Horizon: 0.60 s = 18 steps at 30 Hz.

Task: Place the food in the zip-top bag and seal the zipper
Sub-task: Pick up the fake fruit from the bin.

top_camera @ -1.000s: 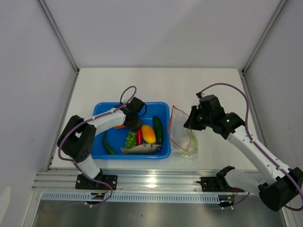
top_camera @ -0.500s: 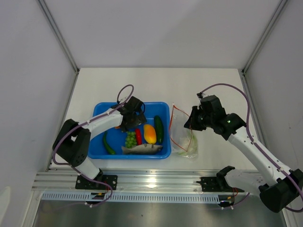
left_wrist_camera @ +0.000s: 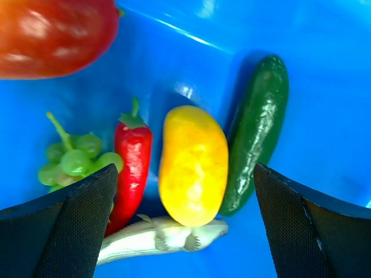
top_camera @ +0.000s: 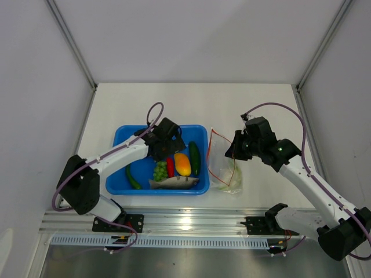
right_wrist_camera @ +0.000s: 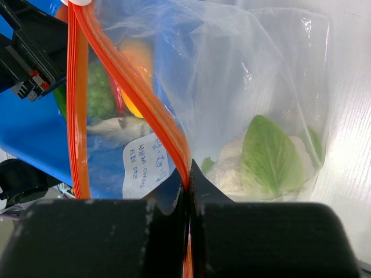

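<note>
Step in hand looks like fetching the next food. The left claw (left_wrist_camera: 184, 174) hangs inside the blue tray (top_camera: 119, 168), fingers spread wide apart and gripping nothing, with the mango (left_wrist_camera: 193, 165) sitting right between them. The mango lies mid-tray, chili (left_wrist_camera: 132, 156) on one side and cucumber (left_wrist_camera: 258, 127) on the other. All three have their long axes running far-to-near down the tray. So the claw straddles the mango's narrow width, and the next move probably just needs a drop and a squeeze without snagging the neighbours.

Just right of the tray on the tabletop (top_camera: 191, 104) lies the zip-top bag (top_camera: 223, 162), also lengthwise far-to-near. There's cauliflower (right_wrist_camera: 226, 174) in its near end and the mouth is along the left side. The right claw (right_wrist_camera: 188, 191) is clamped tight on the zipper (right_wrist_camera: 77, 116), holding that side up.
</note>
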Motion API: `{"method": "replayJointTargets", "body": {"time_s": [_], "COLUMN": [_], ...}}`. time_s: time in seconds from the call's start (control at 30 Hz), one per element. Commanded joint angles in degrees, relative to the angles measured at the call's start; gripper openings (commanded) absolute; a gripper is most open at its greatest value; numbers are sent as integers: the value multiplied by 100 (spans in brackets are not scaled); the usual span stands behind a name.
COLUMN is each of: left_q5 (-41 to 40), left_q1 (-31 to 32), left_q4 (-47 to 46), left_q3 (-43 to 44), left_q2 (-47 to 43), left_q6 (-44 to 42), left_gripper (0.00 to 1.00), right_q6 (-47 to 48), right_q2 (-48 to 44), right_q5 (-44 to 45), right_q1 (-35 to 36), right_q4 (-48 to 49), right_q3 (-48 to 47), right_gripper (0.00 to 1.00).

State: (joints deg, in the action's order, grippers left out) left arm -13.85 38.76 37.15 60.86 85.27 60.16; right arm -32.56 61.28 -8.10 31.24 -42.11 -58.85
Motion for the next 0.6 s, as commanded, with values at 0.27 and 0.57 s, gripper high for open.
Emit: {"method": "replayJointTargets", "body": {"time_s": [0.27,0.57], "left_q5": [1138,1051], "left_q1": [79,96], "left_q4": [-436,-270], "left_q3": [57,145], "left_q2": [516,938], "left_q6": [655,1094], "left_gripper": [100,96], "right_q6": [-23,-23], "right_q2": [-142,-204], "right_q5": [-60,-25], "right_q1": [-31,-31], "right_q4": [97,89], "right_q3": [75,84], "right_gripper": [0,0]}}
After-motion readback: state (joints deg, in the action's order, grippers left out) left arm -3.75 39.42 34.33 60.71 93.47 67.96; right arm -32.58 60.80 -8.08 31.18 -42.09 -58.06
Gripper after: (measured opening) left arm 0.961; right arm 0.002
